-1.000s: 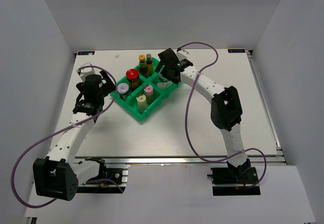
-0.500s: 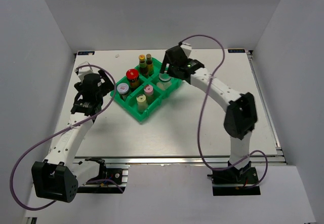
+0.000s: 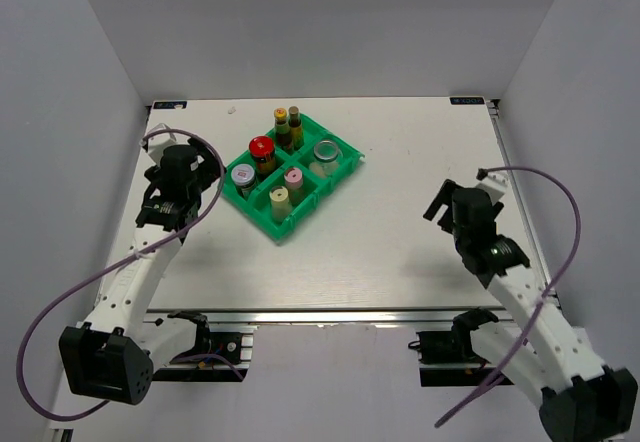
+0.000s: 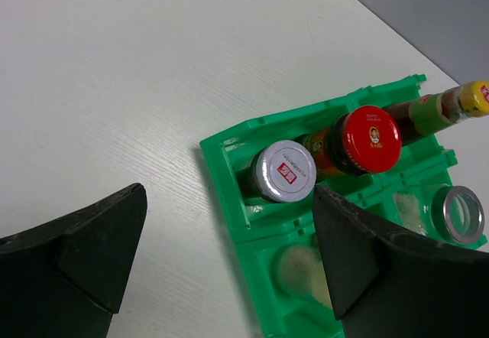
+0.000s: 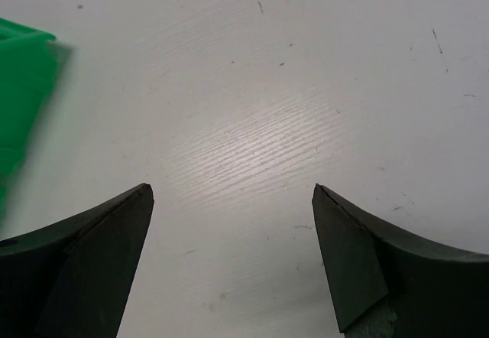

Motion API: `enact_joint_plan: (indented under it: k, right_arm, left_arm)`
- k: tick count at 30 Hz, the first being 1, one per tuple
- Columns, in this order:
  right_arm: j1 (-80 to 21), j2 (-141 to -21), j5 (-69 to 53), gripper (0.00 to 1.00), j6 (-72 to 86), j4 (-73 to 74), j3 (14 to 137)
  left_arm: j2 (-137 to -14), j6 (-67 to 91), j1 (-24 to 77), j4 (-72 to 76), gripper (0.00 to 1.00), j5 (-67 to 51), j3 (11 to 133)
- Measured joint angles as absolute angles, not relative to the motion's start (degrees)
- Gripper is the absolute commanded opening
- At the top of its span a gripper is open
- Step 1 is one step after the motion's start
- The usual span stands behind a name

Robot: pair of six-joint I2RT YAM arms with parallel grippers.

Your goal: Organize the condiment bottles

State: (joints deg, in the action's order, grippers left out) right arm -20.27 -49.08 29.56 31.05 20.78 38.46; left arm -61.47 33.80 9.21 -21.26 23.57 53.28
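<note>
Seven condiment bottles point(image 3: 262, 146) all seated in green tray point(image 3: 268, 224), toward eleven o'clock in overhead view. Left gripper point(image 4: 228, 200) at tray's nine o'clock, right gripper point(image 5: 229, 193) at four o'clock, well apart: both spread, empty. Sorting judged essentially complete.

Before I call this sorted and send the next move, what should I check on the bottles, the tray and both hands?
1. All seven bottles inside the tray: ok.
2. Left hand open and empty: ok.
3. Right hand open and empty: ok.
4. Right hand away from the tray, over bare table: ok.
5. Slim bottles standing straight: ok.
</note>
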Motion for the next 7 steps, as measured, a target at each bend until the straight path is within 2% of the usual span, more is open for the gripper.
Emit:
enact_joint_plan:
  k: [4, 7]
  right_arm:
    - [-20.43, -39.03, 29.32, 0.89, 30.46, 19.46, 34.72]
    - [-20.43, -35.83, 29.39, 0.89, 29.63, 17.74, 33.54]
  left_arm:
    - [-61.04, 35.22, 9.21, -23.00, 0.98, 26.09, 52.93]
    - [-60.16, 36.01, 9.21, -23.66, 0.98, 27.05, 52.16]
